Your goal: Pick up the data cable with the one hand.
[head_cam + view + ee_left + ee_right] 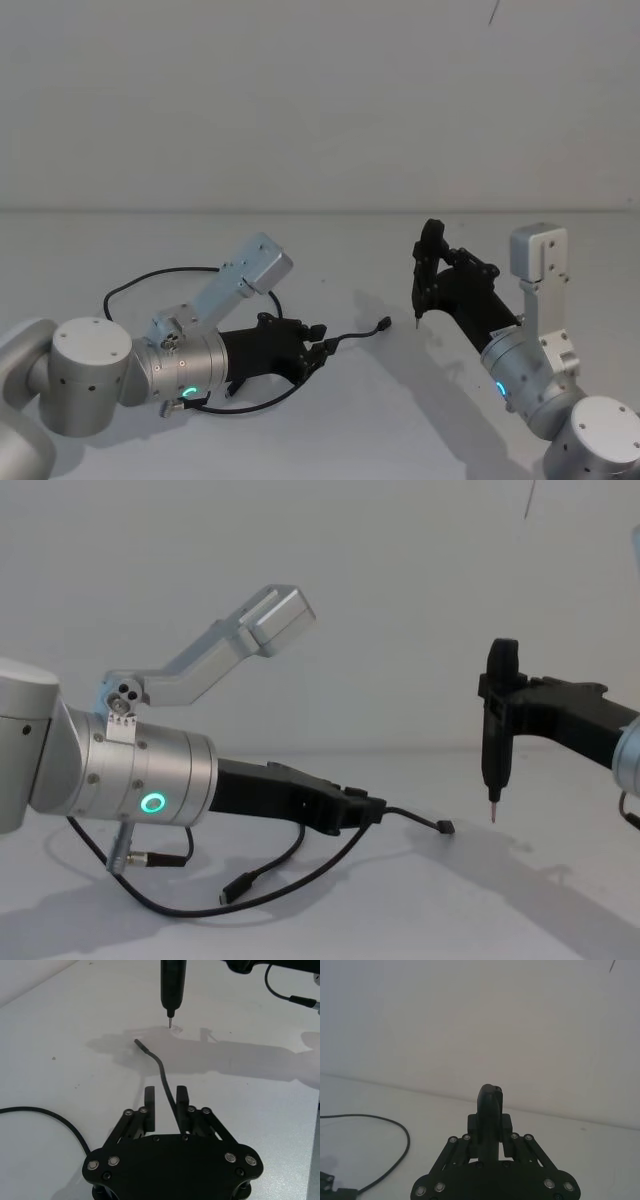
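White tabletop [330,440] spreads out in front of the robot, with a plain pale wall [300,100] behind it.

On the tabletop lies the data cable [161,1070], long, thin and black. It makes a big loose loop. One part curves round behind the left arm, and another part bends under the arm at the front. One small plug [236,890] rests on the tabletop under that arm. The other plug [383,323] lies out in the middle, between the two arms.

The left tool [166,1105] is flat and black, and it is low over the tabletop. It points at that middle plug. Its fingers [149,1107] are apart, not squeezed. The cable runs through the gap, right beside one finger and away from the other.

A short black lead with a silver plug [150,859] hangs under the left wrist, next to the green ring light [152,802].

The right tool [512,695] is held up on the right side. It is clenched on an upright black bar [497,730]. The bar's thin metal pin [492,808] points down, close to the tabletop. It is near the cable's middle plug but does not touch it.
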